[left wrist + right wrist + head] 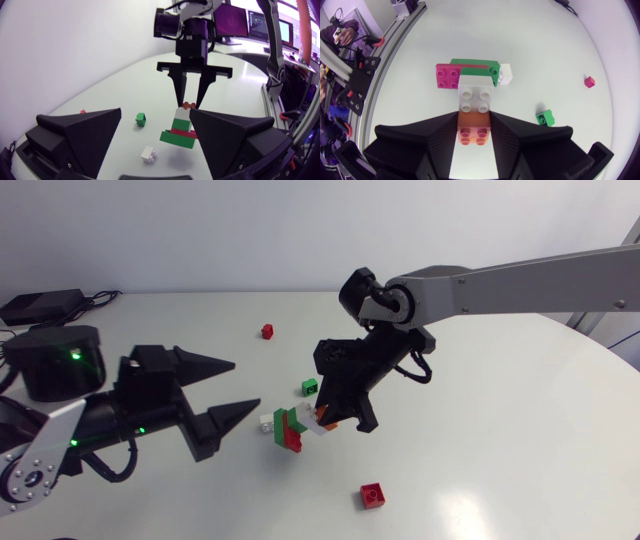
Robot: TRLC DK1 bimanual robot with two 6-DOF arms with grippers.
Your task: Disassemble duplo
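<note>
Over the white table (500, 430), your right gripper (190, 101) pinches the duplo stack (296, 427) by its orange brick (472, 131); the stack stretches toward 8 o'clock, near your spread left gripper (245, 385).

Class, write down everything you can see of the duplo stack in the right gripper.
The duplo stack is glossy plastic, five studded bricks: orange, pinched from both sides by the right gripper, then white, then green, then a long green and a magenta-red one lying crosswise. It is tilted; whether it touches the table is unclear.
</note>
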